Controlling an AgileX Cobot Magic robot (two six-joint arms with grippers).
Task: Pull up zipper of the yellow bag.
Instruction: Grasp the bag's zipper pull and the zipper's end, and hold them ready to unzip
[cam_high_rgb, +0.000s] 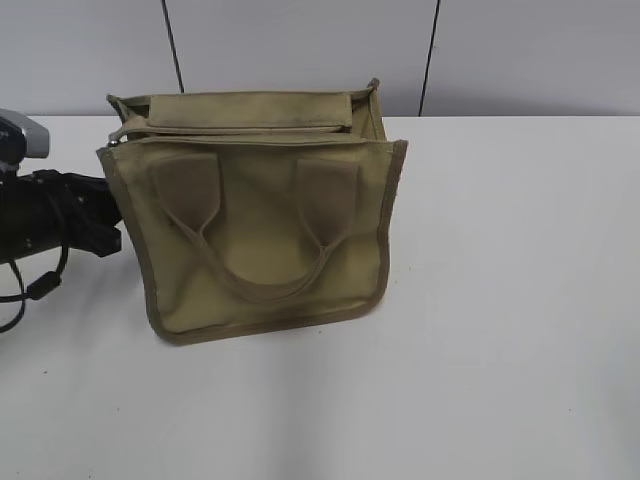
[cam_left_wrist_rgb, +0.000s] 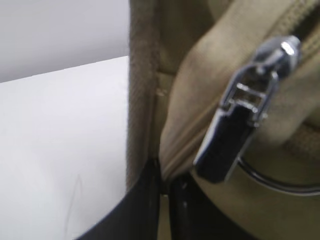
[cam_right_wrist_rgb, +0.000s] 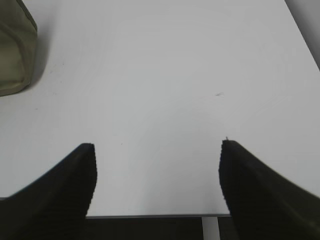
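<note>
The yellow bag (cam_high_rgb: 265, 235) stands upright on the white table, its two looped handles facing me. The zipper (cam_high_rgb: 240, 131) runs along the khaki strip on top. In the left wrist view its silver slider and pull tab (cam_left_wrist_rgb: 245, 115) hang at the zip's end, just right of my jaws. My left gripper (cam_left_wrist_rgb: 165, 187) is shut on the bag's fabric beside the khaki edge trim (cam_left_wrist_rgb: 142, 100) at the bag's upper left corner. In the exterior view its black arm (cam_high_rgb: 60, 210) reaches the bag's left edge. My right gripper (cam_right_wrist_rgb: 157, 150) is open and empty over bare table, and a corner of the bag (cam_right_wrist_rgb: 15, 55) shows at upper left.
The white table (cam_high_rgb: 500, 300) stretches to the right of and in front of the bag. A grey panelled wall (cam_high_rgb: 300, 45) stands behind. The table's near edge (cam_right_wrist_rgb: 150, 216) lies just below my right gripper's fingers. A metal ring (cam_left_wrist_rgb: 280, 182) hangs by the pull tab.
</note>
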